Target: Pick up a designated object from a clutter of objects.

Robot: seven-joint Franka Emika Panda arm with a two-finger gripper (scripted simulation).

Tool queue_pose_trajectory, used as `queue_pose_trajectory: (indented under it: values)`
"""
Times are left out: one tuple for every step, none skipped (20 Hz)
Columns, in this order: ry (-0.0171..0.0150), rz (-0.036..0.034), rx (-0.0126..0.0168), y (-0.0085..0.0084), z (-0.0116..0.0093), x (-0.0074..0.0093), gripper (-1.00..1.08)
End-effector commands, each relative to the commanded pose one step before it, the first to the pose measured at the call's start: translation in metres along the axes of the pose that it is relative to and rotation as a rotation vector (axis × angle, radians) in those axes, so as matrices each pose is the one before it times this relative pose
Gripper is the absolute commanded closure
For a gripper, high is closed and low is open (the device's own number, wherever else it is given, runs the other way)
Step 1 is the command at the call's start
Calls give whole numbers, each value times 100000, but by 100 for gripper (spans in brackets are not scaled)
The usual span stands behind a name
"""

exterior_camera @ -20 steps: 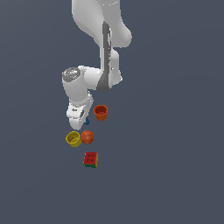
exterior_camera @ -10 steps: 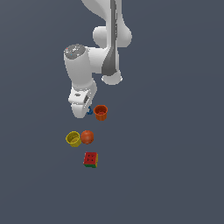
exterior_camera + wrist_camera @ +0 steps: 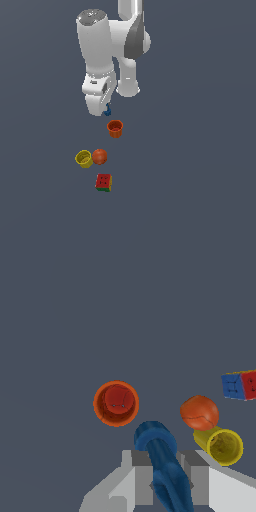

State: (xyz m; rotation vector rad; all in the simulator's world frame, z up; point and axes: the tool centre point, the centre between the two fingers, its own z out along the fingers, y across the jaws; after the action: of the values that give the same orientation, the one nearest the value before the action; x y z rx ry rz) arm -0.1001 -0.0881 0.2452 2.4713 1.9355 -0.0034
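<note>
Four toys left on the floor in the exterior view: orange cup [image 3: 115, 128], yellow cup [image 3: 83, 159], orange ball [image 3: 99, 156], dotted cube [image 3: 103, 182]. Above the orange cup, well clear of the floor, gripper [image 3: 105, 111] with a bit of blue piece [image 3: 107, 111] showing at its tip.

From the wrist view: blue piece [image 3: 165, 466] clamped between the grey fingers [image 3: 142, 476], sticking out toward the orange cup [image 3: 116, 403]. Pick apparently done; only keeping hold remaining.

Tool [image 3: 106, 111] largely hides the blue piece [image 3: 108, 112].
</note>
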Motion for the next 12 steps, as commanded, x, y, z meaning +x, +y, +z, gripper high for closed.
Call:
queue_pose_trajectory:
  values:
    - [-50, 19, 34, -712, -2311, 709, 108]
    - [0, 0, 0, -253, -904, 283, 108]
    - [0, 0, 0, -250, -901, 284, 108]
    - [0, 0, 0, -248, -900, 285, 108]
    - [-3, -48, -5, -245, -891, 306, 108]
    - [0, 0, 0, -232, -868, 279, 108]
    - [48, -9, 6, -220, -843, 262, 108]
    - [0, 0, 0, -212, -812, 264, 108]
    - [0, 0, 0, -202, -775, 253, 108]
    - [42, -25, 5, -189, -733, 237, 108]
    - [43, -23, 5, -174, -694, 225, 108]
    - [0, 0, 0, -158, -653, 219, 108]
